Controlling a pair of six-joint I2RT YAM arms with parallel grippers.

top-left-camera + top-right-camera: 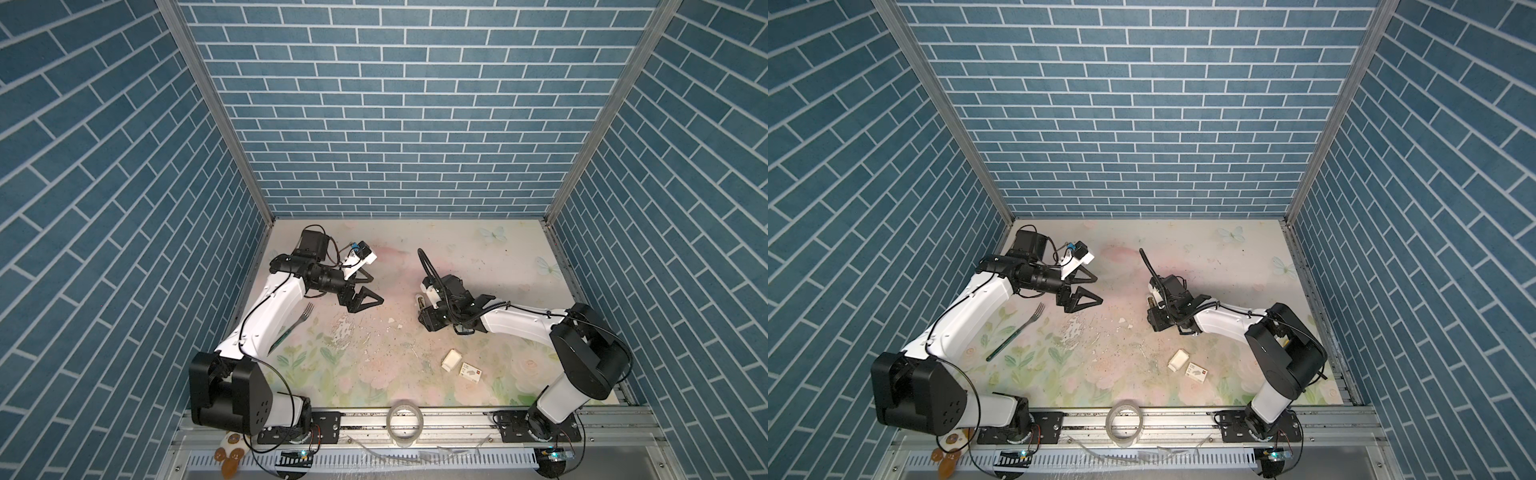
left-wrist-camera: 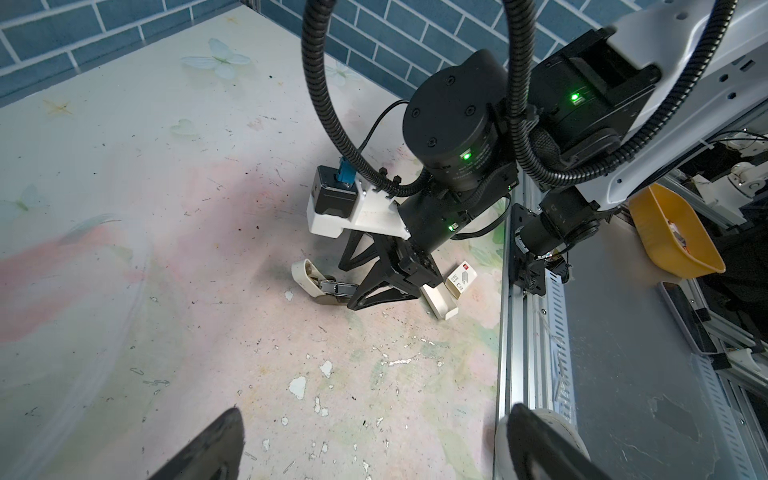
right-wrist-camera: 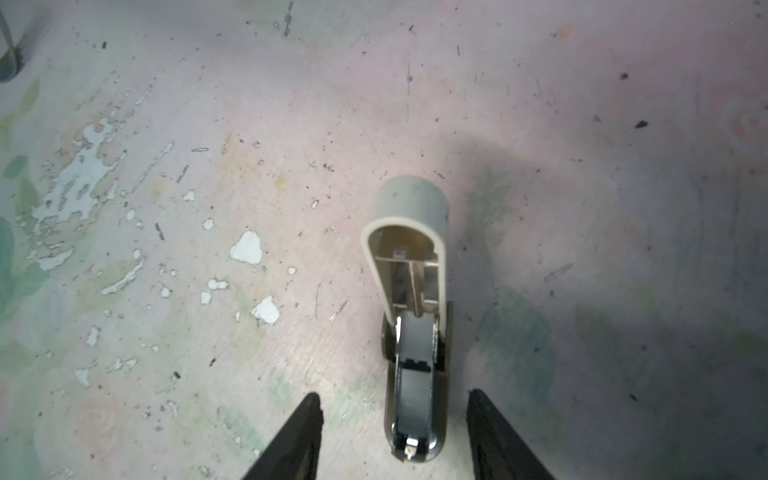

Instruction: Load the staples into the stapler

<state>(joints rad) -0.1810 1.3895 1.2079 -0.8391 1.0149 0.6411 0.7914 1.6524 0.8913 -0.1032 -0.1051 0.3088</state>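
Stapler [image 3: 415,291] lies on the bench [image 3: 166,124] hinged right open, its cream cover thrown forward and its metal channel facing up; that is the posture loading calls for, since a strip can only drop in from above. Right hand [image 3: 394,397] straddles the near end with its fingers set apart and a clear gap on each side, so it holds nothing; I judge it is there to steady the body or has no more to do with it. Left hand [image 1: 376,289] hangs at its widest just left of the middle of the bench, empty, well apart from everything.

Staples sit in two parts near the front edge of the bench, by the right arm, well apart from the stapler; the printed sleeve [image 1: 470,370] is white with grey marks and a red corner, and the plain inner tray [image 1: 451,360] lies just beside it, drawn out. Whether the tray holds strips I cannot tell; no strip shows in the channel, so loading looks not yet done.
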